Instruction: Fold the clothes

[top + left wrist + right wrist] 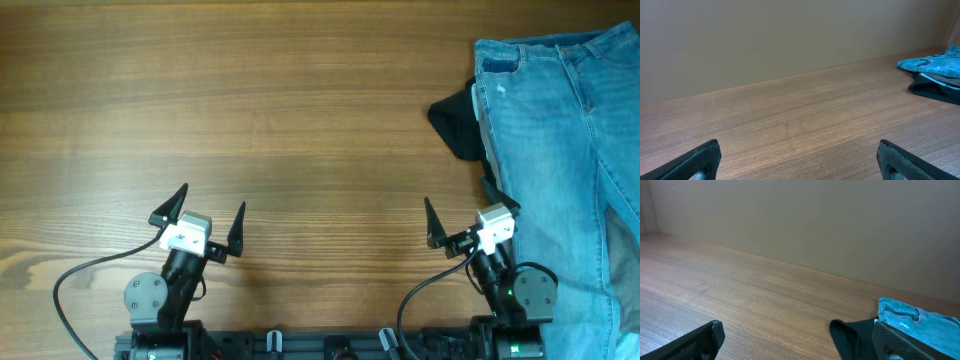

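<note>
Light blue faded denim jeans lay at right; left end effector and right end effector both released, empty.

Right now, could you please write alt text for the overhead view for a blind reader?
Light blue jeans lie spread along the right side of a wooden table, a small black garment poking out from under their left edge. The left claw and right claw sit open and empty near the bottom.
</note>
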